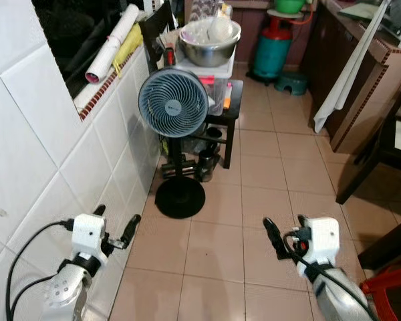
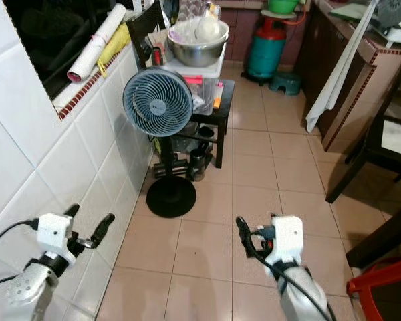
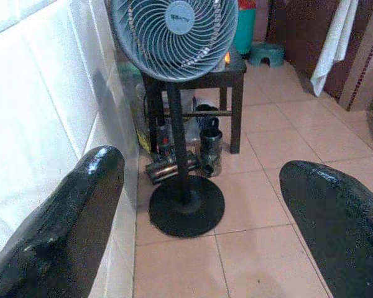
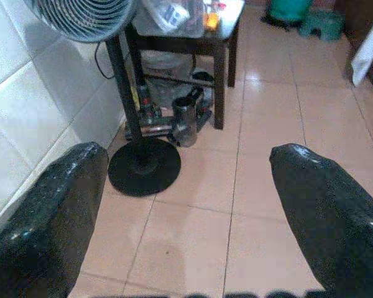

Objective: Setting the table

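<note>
Left eye view is showing me standing on the tiled floor point(image 1: 254, 200) with both arms raised, left gripper point(image 1: 113, 227) and right gripper point(image 1: 284, 241) spread wide and holding nothing. I am seeing no tableware yet; the table point(image 1: 361, 67) is lying ahead to my right. Walking on, I am risking clipping the fan point(image 1: 174, 103) or brushing the wall point(image 1: 47, 154). A stool point(image 1: 227, 110) carrying a steel bowl point(image 1: 209, 41) is narrowing the aisle, with a gas cylinder point(image 1: 273, 50) beyond.

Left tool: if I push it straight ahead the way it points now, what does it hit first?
Probably the fan: its black round base and pole lie between the open left tool fingers. Bare floor comes first; depth is hard to judge.
</note>
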`<state>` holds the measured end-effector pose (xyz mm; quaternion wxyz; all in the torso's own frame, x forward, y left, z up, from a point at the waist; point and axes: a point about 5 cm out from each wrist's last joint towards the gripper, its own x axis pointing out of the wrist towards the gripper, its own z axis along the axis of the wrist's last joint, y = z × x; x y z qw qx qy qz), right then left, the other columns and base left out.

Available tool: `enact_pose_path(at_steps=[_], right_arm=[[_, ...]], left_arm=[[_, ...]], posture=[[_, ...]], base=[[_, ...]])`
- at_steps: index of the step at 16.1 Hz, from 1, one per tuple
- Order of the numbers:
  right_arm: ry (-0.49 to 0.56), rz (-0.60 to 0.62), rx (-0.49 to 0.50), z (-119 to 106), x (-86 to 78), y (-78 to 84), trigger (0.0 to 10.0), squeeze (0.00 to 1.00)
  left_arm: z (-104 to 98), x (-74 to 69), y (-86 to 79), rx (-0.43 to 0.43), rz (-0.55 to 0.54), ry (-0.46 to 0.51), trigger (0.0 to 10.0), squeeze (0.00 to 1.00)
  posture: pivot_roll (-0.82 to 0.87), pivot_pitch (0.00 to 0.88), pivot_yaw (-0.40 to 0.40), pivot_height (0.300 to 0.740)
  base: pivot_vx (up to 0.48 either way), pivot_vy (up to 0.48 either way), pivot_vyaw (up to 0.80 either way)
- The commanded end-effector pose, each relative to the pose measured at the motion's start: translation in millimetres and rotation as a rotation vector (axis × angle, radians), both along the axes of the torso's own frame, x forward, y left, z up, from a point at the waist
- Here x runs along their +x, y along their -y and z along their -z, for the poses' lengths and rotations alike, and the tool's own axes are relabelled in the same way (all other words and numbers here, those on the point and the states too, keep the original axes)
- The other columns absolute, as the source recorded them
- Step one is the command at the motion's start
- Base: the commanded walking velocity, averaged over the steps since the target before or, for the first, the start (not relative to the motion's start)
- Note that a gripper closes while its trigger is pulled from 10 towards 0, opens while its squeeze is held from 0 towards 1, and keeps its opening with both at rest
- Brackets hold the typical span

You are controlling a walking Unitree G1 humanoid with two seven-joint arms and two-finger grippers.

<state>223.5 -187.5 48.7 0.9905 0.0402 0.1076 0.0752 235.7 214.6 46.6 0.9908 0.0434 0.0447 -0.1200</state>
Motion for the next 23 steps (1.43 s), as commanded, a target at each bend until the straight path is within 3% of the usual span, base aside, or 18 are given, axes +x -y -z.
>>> enact_pose_path(at_steps=[1,5,7,10,13,15,18,20,22,23], right_arm=[[0.012,0.025,0.003,-4.8,-3.1,1.8,10.0,0.00],[0.004,0.061,-0.030,-7.1,-29.3,3.9,10.0,0.00],[0.035,0.067,-0.027,-12.2,-24.8,-1.2,10.0,0.00],[0.066,0.073,-0.026,-18.6,-13.8,-7.7,10.0,0.00],[0.065,0.059,-0.044,-21.8,-12.7,-8.8,10.0,0.00],[0.066,0.062,-0.051,-22.1,-12.0,-7.5,10.0,0.00],[0.104,0.091,-0.062,-26.5,-10.8,-5.9,10.0,0.00],[0.124,0.218,-0.116,-30.8,-6.1,4.1,10.0,0.00],[0.180,0.285,-0.057,-31.2,-5.9,8.4,10.0,0.00],[0.161,0.307,-0.082,-28.8,-6.9,9.9,10.0,0.00]], left_arm=[[-2.0,-1.8,0.4,0.007,0.006,-0.008,10.0,0.00],[-0.8,-15.9,-2.4,-0.016,-0.058,-0.045,10.0,0.00],[-4.6,-12.4,-0.8,-0.020,-0.083,-0.018,10.0,0.00],[2.4,-2.9,5.6,-0.048,-0.181,-0.072,10.0,0.00],[-3.9,1.7,21.2,-0.124,-0.109,-0.019,10.0,0.00],[-6.5,1.0,20.6,-0.157,-0.124,0.015,10.0,0.00],[-9.6,-2.4,15.4,-0.096,-0.156,0.053,10.0,0.00],[1.4,-6.2,0.0,-0.071,-0.231,0.022,10.0,0.00],[4.4,-7.1,-4.0,-0.039,-0.246,0.018,10.0,0.00],[4.4,-6.5,-4.0,-0.023,-0.234,0.024,10.0,0.00]], posture=[[0.02,0.000,0.019,0.740],[0.00,0.000,0.032,0.740],[0.00,0.000,0.026,0.740],[-0.01,0.000,0.008,0.740],[0.00,0.000,-0.017,0.740],[0.00,0.000,-0.017,0.740],[0.00,0.000,-0.019,0.740],[0.00,0.000,-0.013,0.740],[0.00,0.000,-0.009,0.740],[0.00,0.000,-0.009,0.740]], base=[[0.000,0.000,0.00],[0.000,0.000,0.00],[0.000,0.000,0.00],[0.000,0.000,0.00],[0.000,0.000,0.00],[0.000,0.000,-0.40],[0.000,0.000,0.00],[0.000,0.000,0.00],[0.000,0.000,0.00],[0.000,0.000,0.00]])
